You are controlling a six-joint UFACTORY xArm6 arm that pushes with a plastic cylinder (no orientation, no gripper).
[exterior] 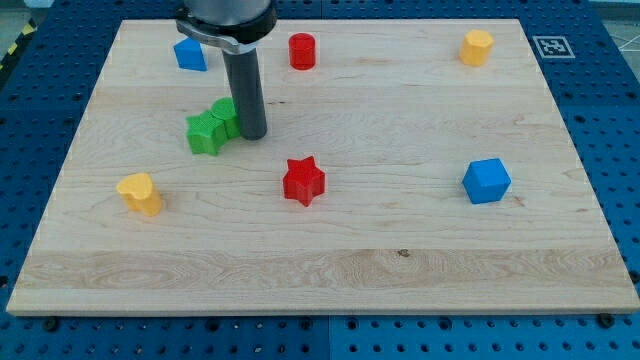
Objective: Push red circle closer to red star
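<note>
The red circle [302, 50] stands near the view's top, a little left of centre. The red star [303, 181] lies near the board's middle, straight below the circle with a wide gap between them. My tip [251, 135] rests on the board left of the line between them, touching or nearly touching the right side of two green blocks [213, 126]. The tip is well below and to the left of the red circle, and above and to the left of the red star.
A blue block [190, 54] sits at the top left, a yellow block [477, 46] at the top right, a blue cube [486, 180] at the right, and a yellow block [140, 193] at the lower left. The wooden board [320, 270] lies on a blue perforated table.
</note>
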